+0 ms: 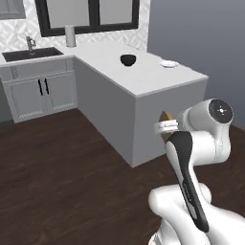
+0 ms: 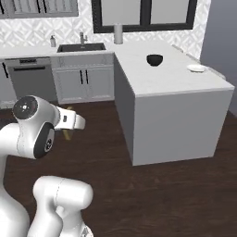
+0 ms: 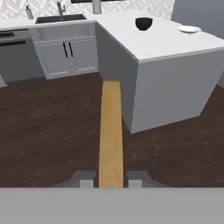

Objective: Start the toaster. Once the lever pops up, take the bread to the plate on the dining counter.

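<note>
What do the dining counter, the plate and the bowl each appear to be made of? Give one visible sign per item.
Dining counter: stone-like white top with faint marbling, above plain matte grey sides.
Plate: smooth white, probably ceramic.
Bowl: dark and slightly glossy, possibly glazed ceramic; too small to tell.

Dark bowl, sink, roll

Arm folded, pincer closed on a slice.
Elbow raised near the base; forearm slanting upward, both fingertips pressing the bread's flat faces.
</note>
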Controlling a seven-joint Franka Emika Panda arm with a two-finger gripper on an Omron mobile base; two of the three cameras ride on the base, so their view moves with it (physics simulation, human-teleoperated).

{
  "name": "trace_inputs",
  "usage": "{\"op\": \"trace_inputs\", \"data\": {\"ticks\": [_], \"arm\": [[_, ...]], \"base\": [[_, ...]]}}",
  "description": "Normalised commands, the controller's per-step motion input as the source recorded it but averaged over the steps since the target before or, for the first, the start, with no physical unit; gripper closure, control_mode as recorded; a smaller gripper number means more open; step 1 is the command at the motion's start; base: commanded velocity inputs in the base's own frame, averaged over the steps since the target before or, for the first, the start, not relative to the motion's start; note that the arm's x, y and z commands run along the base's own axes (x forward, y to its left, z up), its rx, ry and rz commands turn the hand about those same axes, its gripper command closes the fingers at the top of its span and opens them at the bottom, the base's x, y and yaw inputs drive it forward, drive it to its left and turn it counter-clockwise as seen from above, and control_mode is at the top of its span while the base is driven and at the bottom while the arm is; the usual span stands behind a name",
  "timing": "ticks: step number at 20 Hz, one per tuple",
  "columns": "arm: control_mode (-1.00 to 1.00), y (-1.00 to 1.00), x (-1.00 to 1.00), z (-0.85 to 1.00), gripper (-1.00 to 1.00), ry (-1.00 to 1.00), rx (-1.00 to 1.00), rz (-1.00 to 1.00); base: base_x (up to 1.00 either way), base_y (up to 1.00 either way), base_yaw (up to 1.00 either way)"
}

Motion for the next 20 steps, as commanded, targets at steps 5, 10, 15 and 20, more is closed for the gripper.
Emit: {"op": "trace_inputs", "data": {"ticks": [5, 10, 15, 20], "arm": [[1.0, 0.0, 0.0, 0.0, 1.0, 0.0, 0.0, 0.0], [1.0, 0.0, 0.0, 0.0, 1.0, 0.0, 0.0, 0.0], [1.0, 0.0, 0.0, 0.0, 1.0, 0.0, 0.0, 0.0], [1.0, 0.0, 0.0, 0.0, 1.0, 0.0, 0.0, 0.0]], "base": [[1.0, -0.67, 0.02], [1.0, -0.82, 0.12], [0.91, -0.98, 0.17], [0.83, -0.98, 0.18]]}}
